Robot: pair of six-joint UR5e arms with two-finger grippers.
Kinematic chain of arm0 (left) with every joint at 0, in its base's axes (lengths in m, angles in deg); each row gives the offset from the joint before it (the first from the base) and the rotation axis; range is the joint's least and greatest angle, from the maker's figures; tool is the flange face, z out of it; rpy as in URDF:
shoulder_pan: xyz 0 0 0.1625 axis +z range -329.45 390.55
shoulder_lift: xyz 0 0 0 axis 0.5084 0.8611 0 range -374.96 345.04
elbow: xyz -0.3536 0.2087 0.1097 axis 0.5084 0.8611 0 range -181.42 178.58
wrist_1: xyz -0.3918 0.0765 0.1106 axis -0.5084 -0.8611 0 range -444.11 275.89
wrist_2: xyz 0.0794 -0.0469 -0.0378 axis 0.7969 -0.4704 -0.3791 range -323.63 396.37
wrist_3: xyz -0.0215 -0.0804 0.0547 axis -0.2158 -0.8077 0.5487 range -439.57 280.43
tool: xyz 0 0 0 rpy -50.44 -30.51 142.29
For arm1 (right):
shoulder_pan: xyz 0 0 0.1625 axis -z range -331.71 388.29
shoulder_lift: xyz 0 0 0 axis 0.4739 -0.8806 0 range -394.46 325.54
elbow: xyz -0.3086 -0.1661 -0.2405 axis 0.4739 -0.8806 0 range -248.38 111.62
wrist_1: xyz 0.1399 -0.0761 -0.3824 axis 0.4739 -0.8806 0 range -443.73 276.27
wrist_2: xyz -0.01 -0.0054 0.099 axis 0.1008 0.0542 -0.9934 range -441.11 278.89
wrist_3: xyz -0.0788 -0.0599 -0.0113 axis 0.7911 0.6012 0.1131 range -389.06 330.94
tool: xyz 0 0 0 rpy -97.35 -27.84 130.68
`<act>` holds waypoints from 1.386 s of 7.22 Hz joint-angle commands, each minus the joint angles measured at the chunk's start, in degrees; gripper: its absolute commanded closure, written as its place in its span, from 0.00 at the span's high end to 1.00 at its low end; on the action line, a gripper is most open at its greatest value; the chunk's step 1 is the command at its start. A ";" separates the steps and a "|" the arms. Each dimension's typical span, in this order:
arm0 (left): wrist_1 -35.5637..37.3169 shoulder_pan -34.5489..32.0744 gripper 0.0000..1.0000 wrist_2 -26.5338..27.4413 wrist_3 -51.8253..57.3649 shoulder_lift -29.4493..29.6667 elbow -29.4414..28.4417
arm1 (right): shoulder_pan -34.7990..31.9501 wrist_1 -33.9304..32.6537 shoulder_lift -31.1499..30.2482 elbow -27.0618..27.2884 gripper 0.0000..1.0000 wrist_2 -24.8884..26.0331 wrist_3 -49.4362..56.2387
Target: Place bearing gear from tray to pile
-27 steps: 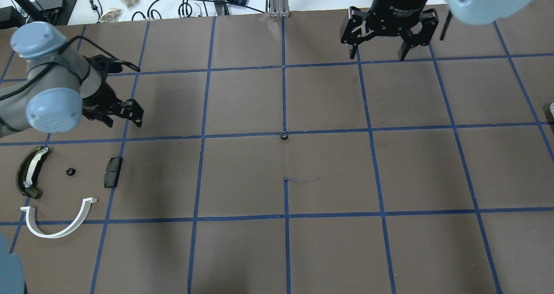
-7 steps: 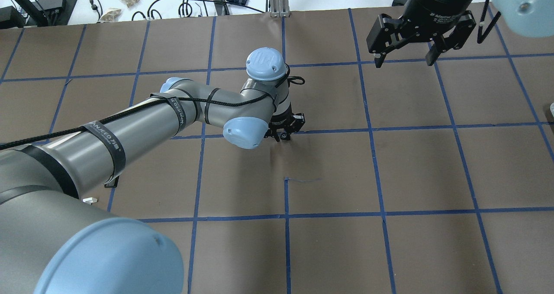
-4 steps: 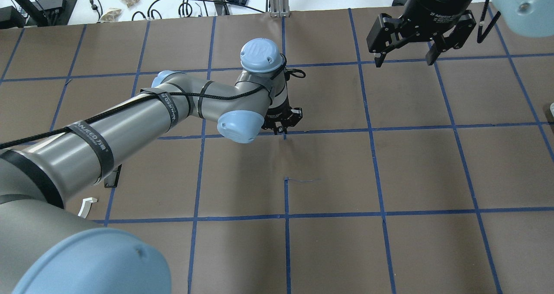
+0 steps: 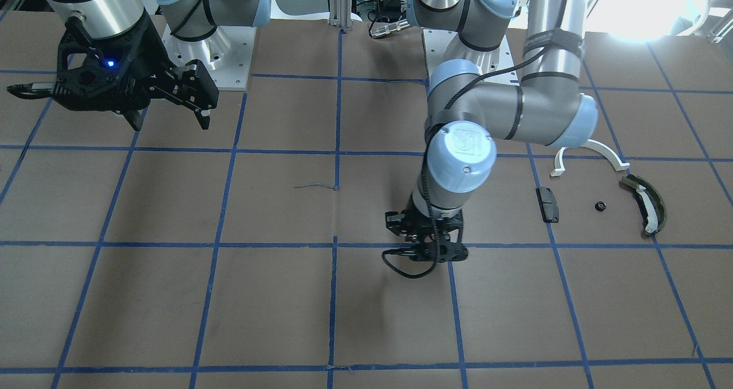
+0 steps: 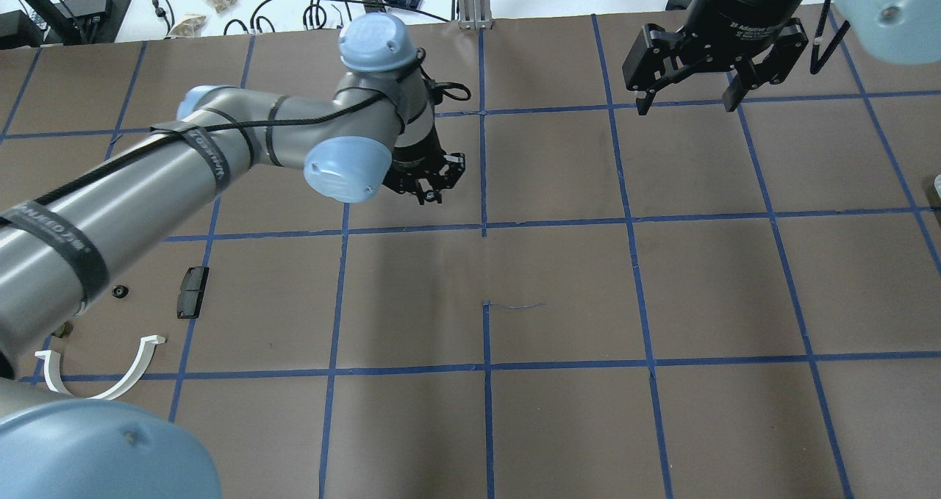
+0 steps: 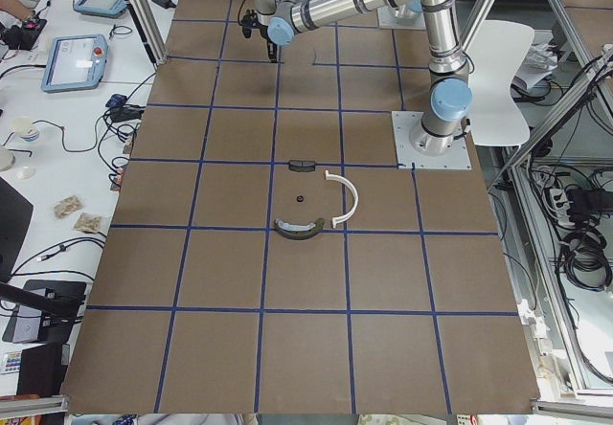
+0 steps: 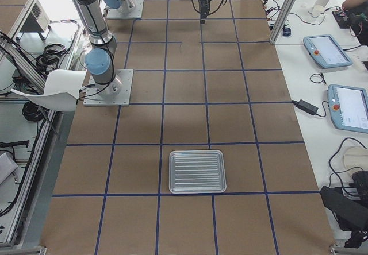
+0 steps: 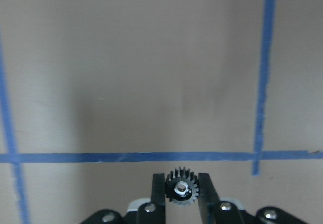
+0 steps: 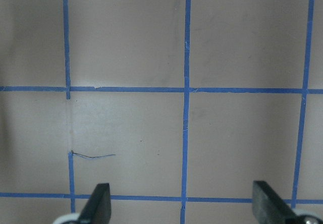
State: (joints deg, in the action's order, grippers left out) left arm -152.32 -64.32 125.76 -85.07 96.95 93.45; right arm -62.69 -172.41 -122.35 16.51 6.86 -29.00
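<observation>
My left gripper (image 8: 180,184) is shut on a small black toothed bearing gear (image 8: 180,190) and holds it above the brown table. It hangs near the table's middle in the overhead view (image 5: 431,190) and the front view (image 4: 426,255). The pile lies at the table's left end: a white half-ring arc (image 4: 595,146), a black block (image 4: 547,204), a second small black gear (image 4: 600,206) and an olive curved piece (image 4: 647,204). Overhead, the block (image 5: 192,291) and arc (image 5: 141,358) show; my arm hides most of the olive piece. My right gripper (image 5: 685,106) is open and empty.
An empty ribbed metal tray (image 7: 172,172) lies at the table's right end. Blue tape lines grid the table. Cables and small boxes lie beyond the far edge (image 5: 331,3). Tablets and cables sit on side benches (image 7: 328,48).
My left arm swung from the pile to the table's middle and shut on the gear at the tape crossing. It has since lifted the gear and moved it left and farther away.
</observation>
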 commanded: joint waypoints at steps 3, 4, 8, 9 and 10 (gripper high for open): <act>3.08 18.89 0.00 5.97 22.32 -5.48 11.63 | 0.02 0.00 -0.09 0.11 1.00 0.09 0.03; 4.74 24.42 0.00 6.14 25.69 -5.57 14.00 | 0.02 0.09 -0.09 0.11 1.00 0.09 0.12; 17.89 34.04 0.00 10.95 39.22 -4.61 20.78 | 0.02 0.09 -0.18 0.19 1.00 0.00 -0.15; 18.99 37.19 0.00 10.63 39.95 -4.17 22.97 | 0.02 0.09 -0.18 0.19 1.00 0.00 -0.06; 19.26 39.92 0.00 10.54 40.92 -4.42 24.38 | 0.02 0.09 -0.18 0.19 1.00 0.09 -0.15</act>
State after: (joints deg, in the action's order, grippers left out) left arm -134.43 -27.75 136.09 -45.71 92.48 115.78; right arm -62.67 -172.32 -122.53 16.69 6.90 -29.10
